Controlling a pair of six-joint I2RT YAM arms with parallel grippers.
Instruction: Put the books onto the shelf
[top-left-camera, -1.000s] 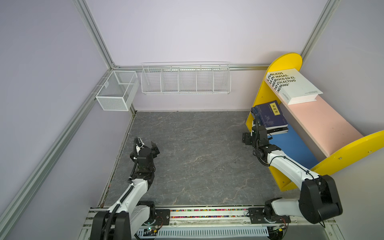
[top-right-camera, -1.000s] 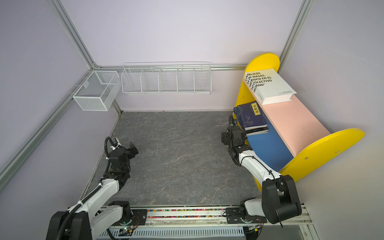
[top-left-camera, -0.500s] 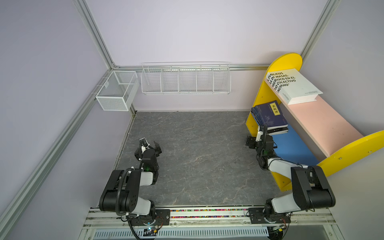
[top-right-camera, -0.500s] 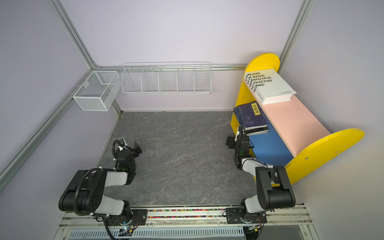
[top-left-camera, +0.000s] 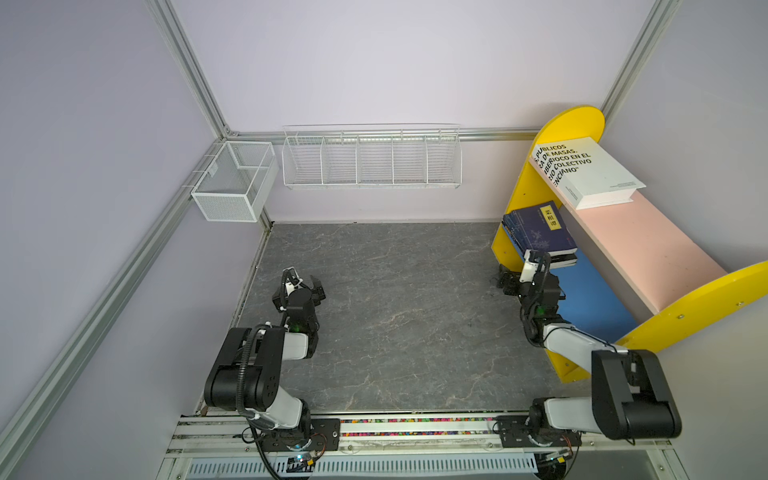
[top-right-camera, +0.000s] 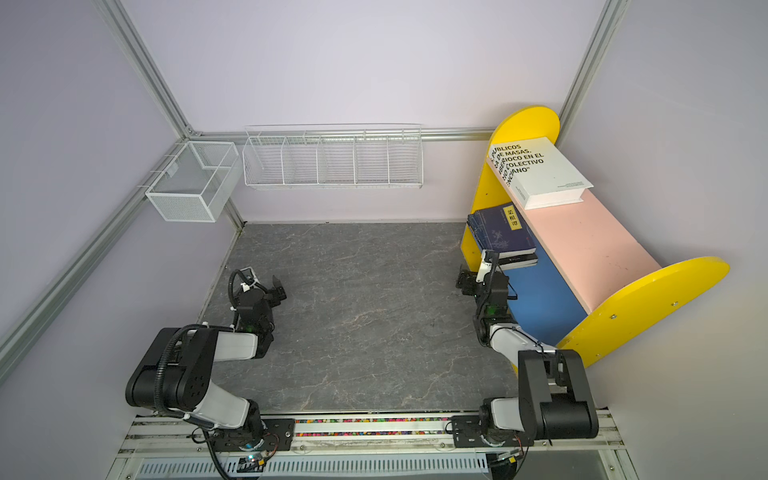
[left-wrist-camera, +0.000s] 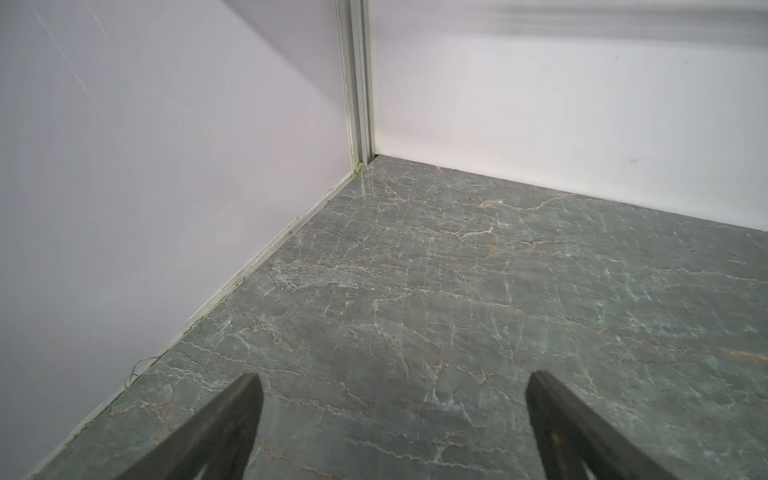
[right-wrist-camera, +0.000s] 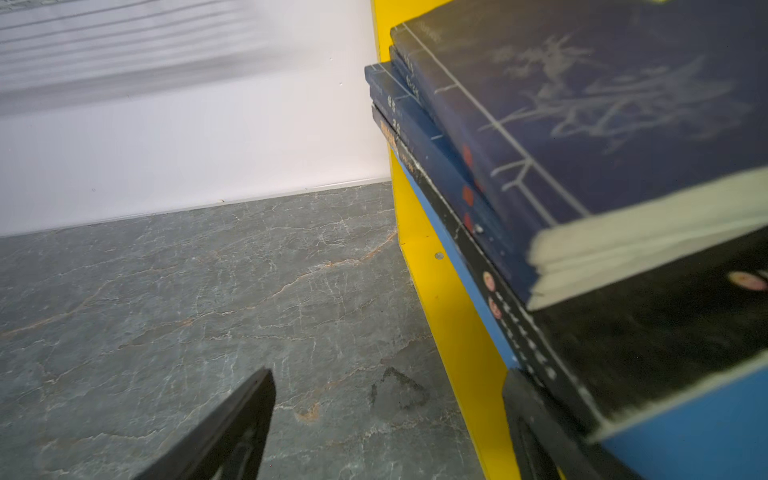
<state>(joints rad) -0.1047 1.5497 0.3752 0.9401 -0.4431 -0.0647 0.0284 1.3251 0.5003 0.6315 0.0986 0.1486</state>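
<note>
The shelf (top-left-camera: 648, 249) (top-right-camera: 590, 245) stands at the right, with yellow side panels, a pink upper board and a blue lower board. A thick white book (top-left-camera: 598, 174) (top-right-camera: 548, 174) lies on the pink board against the far yellow panel. Navy-blue books (top-left-camera: 540, 230) (right-wrist-camera: 602, 104) are stacked on black ones (right-wrist-camera: 665, 332) on the blue board. My right gripper (top-left-camera: 524, 279) (right-wrist-camera: 390, 373) is open and empty just in front of that stack, one finger by the shelf's edge (right-wrist-camera: 449, 291). My left gripper (top-left-camera: 300, 286) (left-wrist-camera: 392, 376) is open and empty over bare tabletop near the left wall.
A white wire divided rack (top-left-camera: 372, 160) hangs on the back wall, with a white mesh basket (top-left-camera: 232, 187) at the back left corner. Walls close the grey marbled tabletop (top-left-camera: 395, 311) on three sides. The arm rail (top-left-camera: 415, 428) runs along the front.
Both grippers have moved only a little. The right gripper has moved slightly toward the shelf. Both grippers stayed open.
</note>
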